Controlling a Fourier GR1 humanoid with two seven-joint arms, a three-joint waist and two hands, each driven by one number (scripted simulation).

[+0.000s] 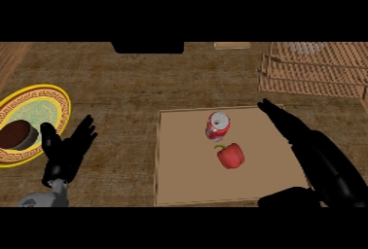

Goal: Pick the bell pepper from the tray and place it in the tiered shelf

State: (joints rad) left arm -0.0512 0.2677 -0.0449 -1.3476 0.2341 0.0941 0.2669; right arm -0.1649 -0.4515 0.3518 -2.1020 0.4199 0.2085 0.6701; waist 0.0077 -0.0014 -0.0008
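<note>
The bell pepper (230, 155) looks glossy and smooth on the matt wooden tray (183, 170). At two o'clock, the tiered shelf (316, 73) shows slatted wood; the counter (144, 82) appears rough-grained.

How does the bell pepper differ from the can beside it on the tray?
The bell pepper is all red with a green stem and a lumpy shape; the can is a red and white cylinder standing upright. The pepper lies nearer the robot, the can farther. Both rest on the tray, untouched.
</note>
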